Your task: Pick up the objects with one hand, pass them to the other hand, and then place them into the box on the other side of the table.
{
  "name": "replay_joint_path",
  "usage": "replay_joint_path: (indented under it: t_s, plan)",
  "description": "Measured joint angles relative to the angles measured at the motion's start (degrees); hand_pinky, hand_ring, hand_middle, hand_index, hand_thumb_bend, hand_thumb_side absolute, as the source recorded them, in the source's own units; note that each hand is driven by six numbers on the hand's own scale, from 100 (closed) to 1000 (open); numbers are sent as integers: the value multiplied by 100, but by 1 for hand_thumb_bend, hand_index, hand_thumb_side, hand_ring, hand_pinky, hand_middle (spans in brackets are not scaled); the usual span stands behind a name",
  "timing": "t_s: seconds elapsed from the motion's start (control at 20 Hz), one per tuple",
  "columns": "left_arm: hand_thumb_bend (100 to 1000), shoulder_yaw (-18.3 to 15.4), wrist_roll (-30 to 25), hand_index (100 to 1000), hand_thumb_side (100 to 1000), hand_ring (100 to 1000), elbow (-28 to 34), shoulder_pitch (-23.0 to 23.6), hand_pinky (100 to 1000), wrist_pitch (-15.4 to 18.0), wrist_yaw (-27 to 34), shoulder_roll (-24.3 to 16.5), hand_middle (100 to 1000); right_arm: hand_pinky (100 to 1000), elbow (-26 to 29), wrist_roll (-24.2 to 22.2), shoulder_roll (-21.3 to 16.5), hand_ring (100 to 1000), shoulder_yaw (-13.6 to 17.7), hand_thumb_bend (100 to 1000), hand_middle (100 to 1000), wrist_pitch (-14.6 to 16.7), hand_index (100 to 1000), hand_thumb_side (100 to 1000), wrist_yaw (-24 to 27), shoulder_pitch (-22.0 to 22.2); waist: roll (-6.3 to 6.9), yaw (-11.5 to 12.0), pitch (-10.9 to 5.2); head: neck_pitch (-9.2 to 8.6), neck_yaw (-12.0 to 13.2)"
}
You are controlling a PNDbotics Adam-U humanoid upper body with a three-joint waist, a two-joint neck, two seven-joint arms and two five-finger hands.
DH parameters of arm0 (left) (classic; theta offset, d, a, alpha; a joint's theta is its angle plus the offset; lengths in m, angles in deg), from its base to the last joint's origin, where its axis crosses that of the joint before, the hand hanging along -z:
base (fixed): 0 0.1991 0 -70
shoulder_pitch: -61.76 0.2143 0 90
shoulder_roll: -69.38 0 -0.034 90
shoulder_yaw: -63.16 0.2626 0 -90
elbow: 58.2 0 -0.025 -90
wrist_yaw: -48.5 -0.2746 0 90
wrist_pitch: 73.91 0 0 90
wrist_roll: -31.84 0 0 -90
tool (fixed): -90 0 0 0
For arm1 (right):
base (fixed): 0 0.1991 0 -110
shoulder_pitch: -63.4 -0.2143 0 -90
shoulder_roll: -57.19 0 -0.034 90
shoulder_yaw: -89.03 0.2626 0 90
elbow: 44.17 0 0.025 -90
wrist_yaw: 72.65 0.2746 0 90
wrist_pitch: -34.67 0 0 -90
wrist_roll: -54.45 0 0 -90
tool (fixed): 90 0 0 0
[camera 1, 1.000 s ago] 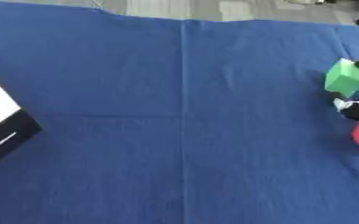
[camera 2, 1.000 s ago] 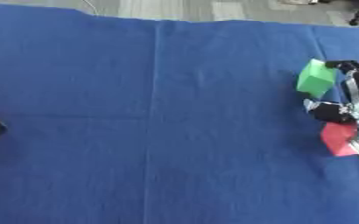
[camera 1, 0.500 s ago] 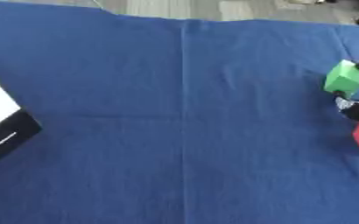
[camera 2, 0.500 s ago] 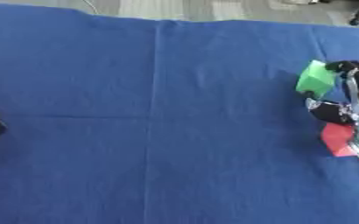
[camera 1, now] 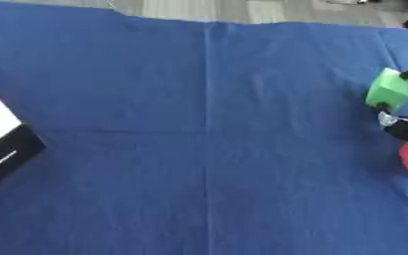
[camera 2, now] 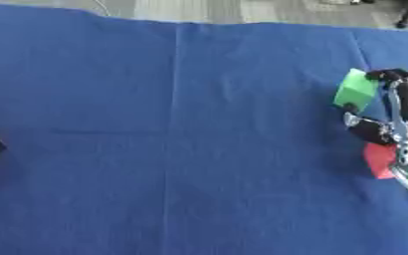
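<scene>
We see our right hand (camera 2: 397,117) at the right edge of the table, best in the right eye view; in the left eye view it is almost wholly cut off by the frame, with only dark fingertips showing. Its palm and wrist run out of the picture at the lower right, so we cannot follow the arm. The fingers (camera 2: 402,84) curl over the far right side of the green block (camera 2: 357,90), and the thumb (camera 2: 367,130) sits at the block's near side; we read this as a pinch on the block, though the exact contact on its hidden right face is not visible to us. The green block is tilted, at the right side of the table, nearer the far edge than the near one.

Just nearer than the thumb lies a red block (camera 2: 380,159), partly covered by our hand in the right eye view and cut by the frame edge in the left eye view.

Both rest over a blue cloth (camera 1: 207,149) with fold creases. At the far left, a box (camera 1: 0,144) with a white top and black side is mostly out of frame.
</scene>
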Motion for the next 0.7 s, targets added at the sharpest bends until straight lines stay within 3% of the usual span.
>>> replay_joint_path:
  t_s: [0.7]
  plan:
    - [100,-2,1,736,726,638,0,31,916,1,4,-1,606,750,229,374,86,732,-23,210,539,22,613,100,92,111,24,-74,-13,59,5]
